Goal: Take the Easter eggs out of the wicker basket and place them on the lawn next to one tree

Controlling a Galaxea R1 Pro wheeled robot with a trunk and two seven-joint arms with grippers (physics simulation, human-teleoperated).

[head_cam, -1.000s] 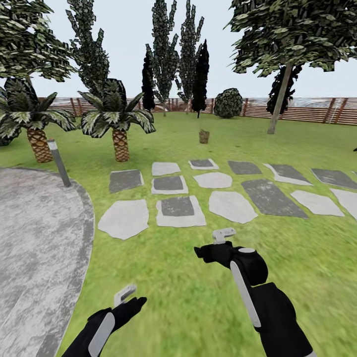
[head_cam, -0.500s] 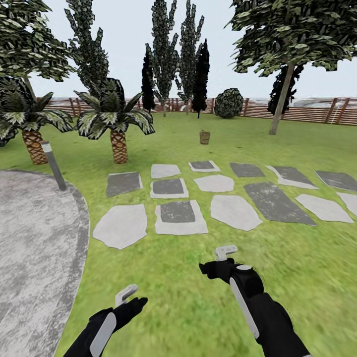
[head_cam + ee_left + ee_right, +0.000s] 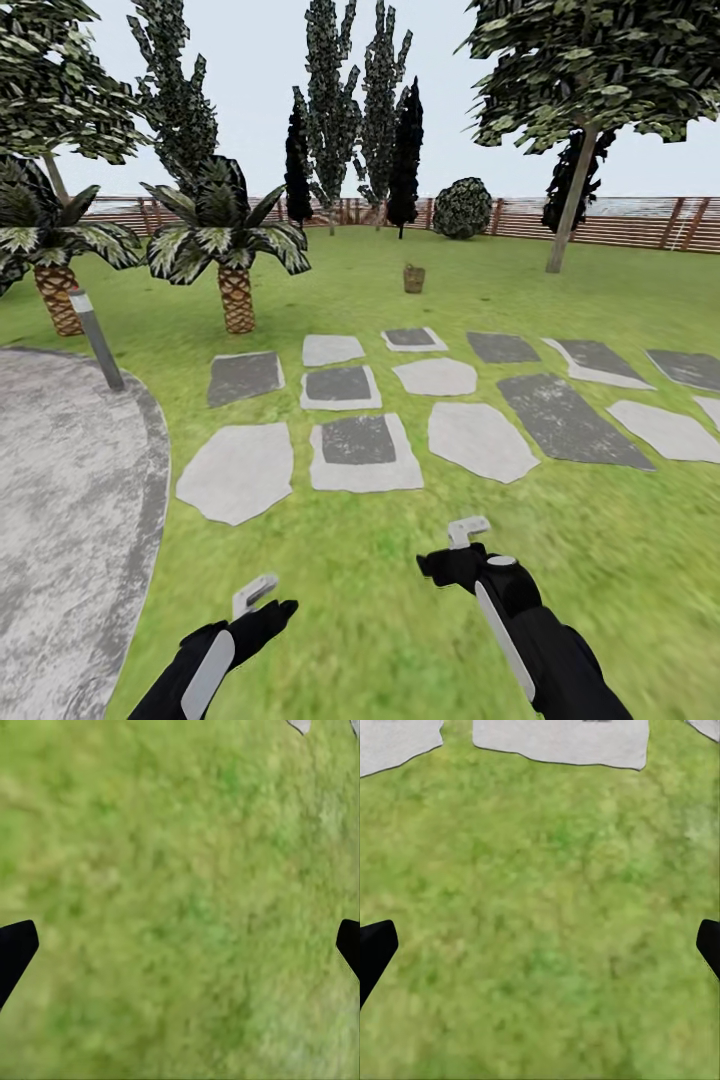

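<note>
The brown wicker basket [image 3: 413, 278] stands small and far off on the lawn [image 3: 350, 580], beyond the stepping stones. The Easter eggs are hidden at this distance. A tree [image 3: 571, 205] with a pale straight trunk rises at the back right, near the fence. My left gripper [image 3: 275, 612] hangs low at the bottom left over grass, and my right gripper [image 3: 437, 568] is at the bottom centre-right. In the wrist views the left gripper [image 3: 180, 952] and the right gripper [image 3: 540, 952] are both open, with only grass between the fingertips.
Grey and white stepping stones [image 3: 360, 440] lie across the grass ahead. A grey paved patch [image 3: 70, 500] and a short lamp post [image 3: 95, 340] are at the left, with two palms [image 3: 236, 295] behind. A slat fence [image 3: 640, 225] and a round bush [image 3: 461, 208] close the back.
The whole view has shifted: stones, paving and lamp post sit lower and further left, so the camera moved forward. My right arm shows lower in the picture.
</note>
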